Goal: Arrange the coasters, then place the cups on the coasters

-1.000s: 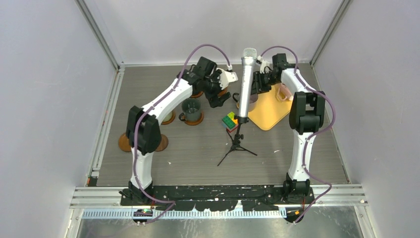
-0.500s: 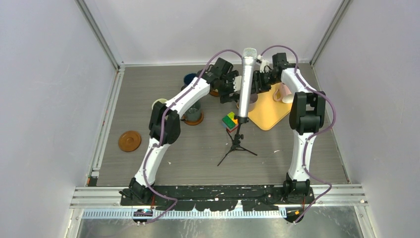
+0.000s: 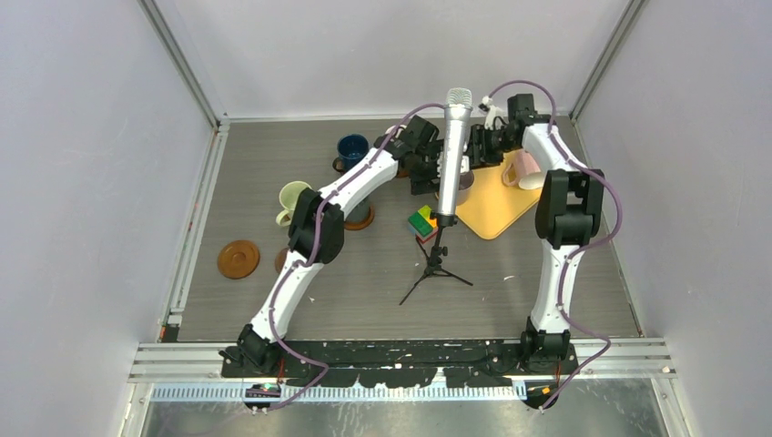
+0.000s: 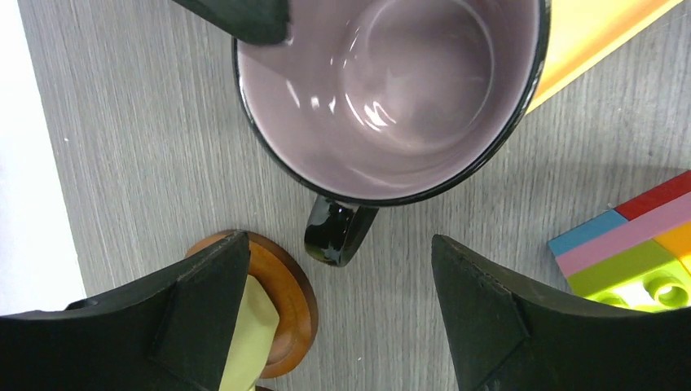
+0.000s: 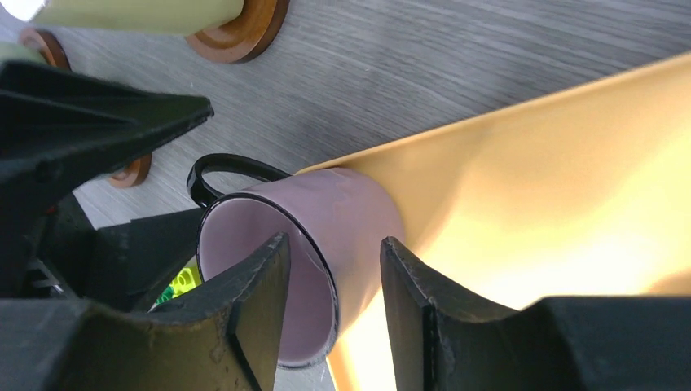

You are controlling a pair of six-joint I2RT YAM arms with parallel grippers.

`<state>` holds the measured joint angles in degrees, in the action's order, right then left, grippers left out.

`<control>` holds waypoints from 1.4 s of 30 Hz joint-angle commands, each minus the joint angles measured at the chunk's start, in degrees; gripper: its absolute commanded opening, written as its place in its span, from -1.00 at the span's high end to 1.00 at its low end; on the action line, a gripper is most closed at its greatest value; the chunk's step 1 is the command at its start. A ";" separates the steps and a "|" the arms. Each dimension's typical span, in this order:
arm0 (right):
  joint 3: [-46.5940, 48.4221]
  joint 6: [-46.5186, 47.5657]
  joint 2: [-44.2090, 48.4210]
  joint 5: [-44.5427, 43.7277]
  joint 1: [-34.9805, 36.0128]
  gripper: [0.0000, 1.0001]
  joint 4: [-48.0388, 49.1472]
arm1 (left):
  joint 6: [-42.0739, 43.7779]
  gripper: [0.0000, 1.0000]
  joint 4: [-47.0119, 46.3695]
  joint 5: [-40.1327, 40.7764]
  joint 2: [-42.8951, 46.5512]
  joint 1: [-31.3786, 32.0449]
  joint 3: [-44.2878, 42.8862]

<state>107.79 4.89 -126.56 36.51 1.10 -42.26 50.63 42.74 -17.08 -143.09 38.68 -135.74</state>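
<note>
The mauve-pink cup (image 4: 383,90) stands upright at the edge of the yellow tray (image 4: 587,41), its black handle (image 4: 338,236) pointing at my left gripper (image 4: 338,273). That gripper is open and empty, with the handle just ahead of its fingertips. My right gripper (image 5: 334,244) straddles the cup's (image 5: 342,220) wall, one finger inside and one outside, with a gap on each side. A coaster (image 4: 285,301) under the cream-yellow cup (image 4: 244,334) lies by the left finger. In the top view I see the dark blue cup (image 3: 350,148), a pale cup (image 3: 293,198) and a bare coaster (image 3: 238,259).
The silver microphone (image 3: 452,155) on its tripod stands right in front of both grippers. Coloured toy blocks (image 3: 421,221) lie beside the tray (image 3: 492,209). A pink cup (image 3: 523,168) lies on the tray's far right. The left arm hides part of a dark cup (image 3: 361,215).
My left arm has swung right from the coasters to the mauve-pink cup, uncovering the blue and pale cups. My right gripper's jaws have widened round the cup's wall.
</note>
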 commanded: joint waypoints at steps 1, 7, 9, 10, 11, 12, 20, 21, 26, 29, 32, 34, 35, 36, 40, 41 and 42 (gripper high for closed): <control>2.01 -4.78 7.81 -1.00 -3.58 -0.02 2.52 | 1.13 -0.66 -1.63 -1.84 0.10 0.76 -0.67; -3.32 -8.99 15.31 -0.20 -7.75 -0.07 4.78 | -0.10 -0.44 -2.37 -4.33 -1.28 0.96 -1.82; -5.76 -9.70 17.79 0.91 -9.57 -0.08 5.44 | -0.19 -0.37 -2.60 -4.13 -1.73 1.24 -2.26; -7.00 -10.07 18.93 1.62 -10.55 -0.08 5.77 | -0.25 -0.36 -2.69 -3.92 -1.94 1.35 -2.41; -8.29 -10.37 20.18 2.79 -11.46 -0.08 6.10 | -0.26 -0.34 -2.82 -3.76 -2.29 1.44 -2.54; -9.38 -10.71 21.41 3.59 -12.60 -0.08 6.40 | -0.27 -0.31 -2.79 -3.82 -2.47 1.48 -2.67; -16.72 -11.70 30.18 8.13 -18.85 -0.12 7.19 | -2.87 0.01 -3.87 -4.72 -2.55 1.58 -2.84; -17.40 -11.84 31.25 8.40 -19.37 -0.12 7.26 | -3.24 0.04 -3.95 -4.83 -2.47 1.58 -2.78; -22.30 -13.93 36.30 10.29 -20.53 -0.14 8.48 | -5.20 0.36 -4.35 -5.16 -2.11 1.60 -2.82; -25.64 -14.16 39.60 11.69 -21.16 -0.15 8.46 | -6.98 0.67 -4.88 -5.59 -1.44 1.58 -2.61; -30.35 -13.97 43.77 11.93 -22.96 -0.23 8.84 | -10.39 0.98 -7.06 -5.72 -0.37 1.50 -1.60; -32.70 -14.00 45.94 12.03 -24.22 -0.29 8.82 | -12.72 1.00 -8.23 -5.82 0.42 1.49 -0.91; -33.53 -14.33 46.75 12.31 -24.78 -0.33 8.71 | -13.71 1.00 -8.36 -6.01 0.70 1.47 -0.89; -33.86 -14.39 47.36 12.49 -25.21 -0.37 8.05 | -14.76 1.00 -8.42 -6.11 1.04 1.41 -0.93; -33.37 -14.23 49.57 12.07 -25.80 -0.58 4.22 | -21.68 1.00 -9.72 -8.19 3.67 0.42 -0.54; -33.34 -14.63 50.14 12.07 -25.80 -0.62 3.94 | -24.48 1.00 -10.39 -8.90 4.49 -0.03 -0.40; -33.47 -15.02 50.83 12.07 -25.81 -0.64 3.78 | -26.35 1.00 -11.35 -9.49 5.34 -0.41 -0.28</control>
<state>73.93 -9.04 -79.72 47.51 -24.75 -36.80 34.20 38.26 -22.06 -146.36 39.48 -135.76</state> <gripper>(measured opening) 0.797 0.203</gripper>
